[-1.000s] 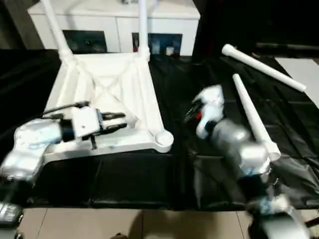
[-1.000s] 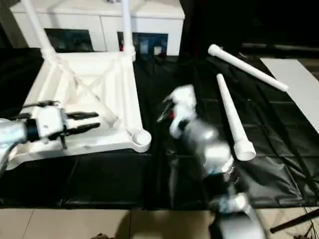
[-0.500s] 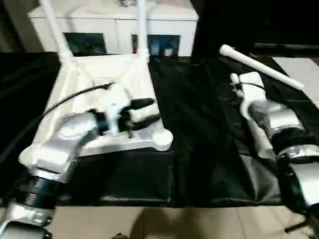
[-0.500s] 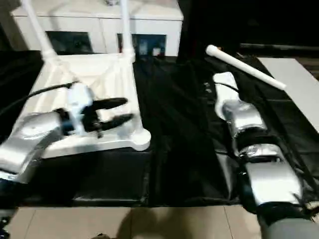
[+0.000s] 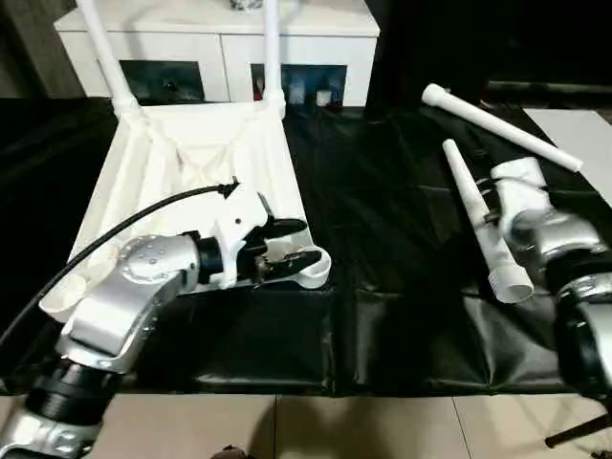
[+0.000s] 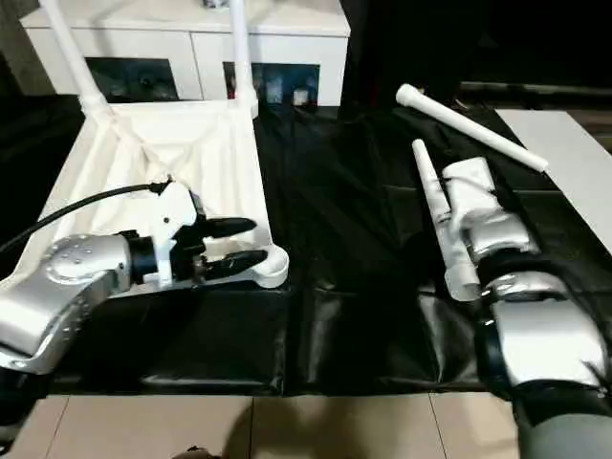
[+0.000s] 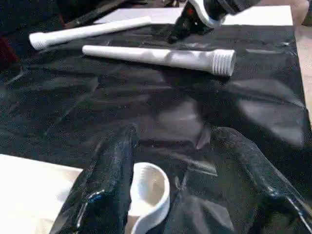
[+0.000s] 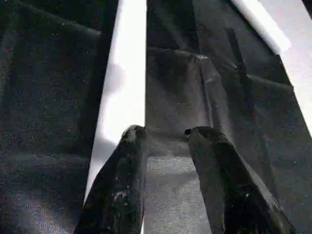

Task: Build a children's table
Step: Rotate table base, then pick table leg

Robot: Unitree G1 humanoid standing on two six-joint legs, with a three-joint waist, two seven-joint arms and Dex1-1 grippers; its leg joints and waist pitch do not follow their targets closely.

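Since a second ago, the right arm is swung outward, the left inward. Left end effector (image 5: 298,246) is held open at the corner socket (image 5: 315,267); right end effector (image 8: 163,134), open, is set beside the loose leg (image 5: 475,219), whose threaded end points nearward.

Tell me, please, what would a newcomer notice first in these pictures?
First, the white tabletop lying upside down on the black sheet, with two legs already standing in its far corners. The left gripper hovers open at its empty near corner socket. At the right, the right gripper is beside a loose leg.
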